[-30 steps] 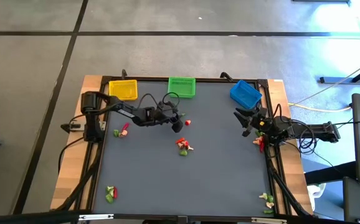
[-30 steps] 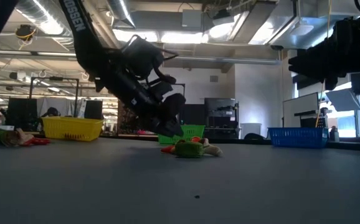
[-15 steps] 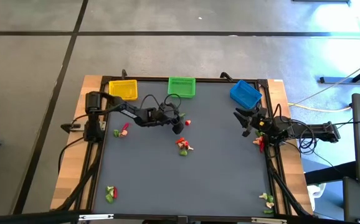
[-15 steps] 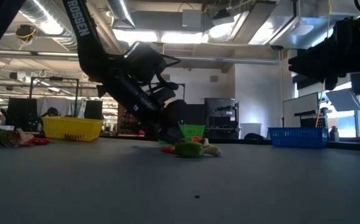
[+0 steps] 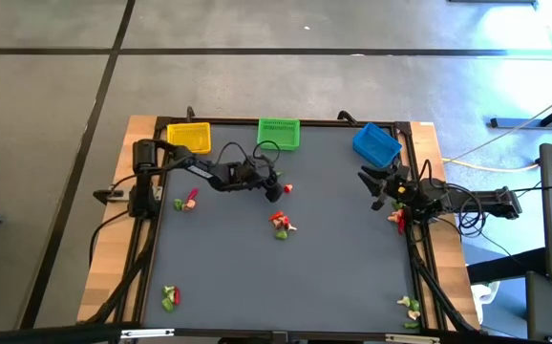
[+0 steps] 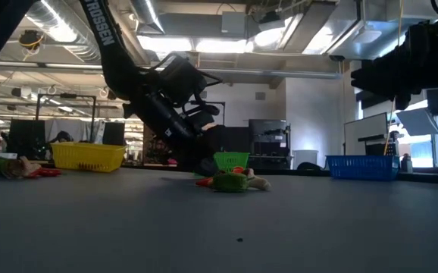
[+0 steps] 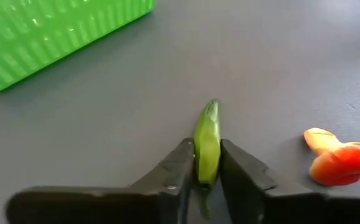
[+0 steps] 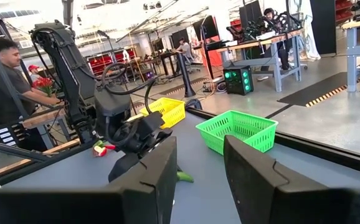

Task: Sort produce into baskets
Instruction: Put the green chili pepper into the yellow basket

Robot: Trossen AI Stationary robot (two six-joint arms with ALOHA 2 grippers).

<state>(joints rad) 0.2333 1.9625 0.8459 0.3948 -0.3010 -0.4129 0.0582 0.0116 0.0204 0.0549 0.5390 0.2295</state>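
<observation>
the left gripper (image 7: pixel 207 171) is clamped on a slim green pepper piece (image 7: pixel 207 144), its two fingers (image 7: pixel 179 169) pressed against the pepper's sides with the pointed tip sticking out past them, down at the grey table (image 5: pixel 286 277). in the high view this gripper (image 5: pixel 272 188) sits in the far middle of the table, just in front of the green basket (image 5: pixel 279 133). the right gripper (image 5: pixel 379 189) waits near the right edge below the blue basket (image 5: pixel 376 143), its fingers (image 8: pixel 144 180) parted with nothing between them.

the table carries three baskets along its far edge: the yellow basket (image 5: pixel 190 138) at the left, the green one in the middle, the blue one tilted at the right. smaller heaps of produce lie scattered: a central cluster (image 5: pixel 281 224) of red, green and cream pieces, a left cluster (image 5: pixel 187 201) beside the left arm's base, a clump by the right arm (image 5: pixel 396 218), and two near-edge clumps, one at the left corner (image 5: pixel 169 297) and one at the right corner (image 5: pixel 410 308). a single red and orange piece (image 7: pixel 337 162) lies just beside the held pepper, not touching it.

beyond the table, a person (image 8: pixel 5 81) stands in the room.
</observation>
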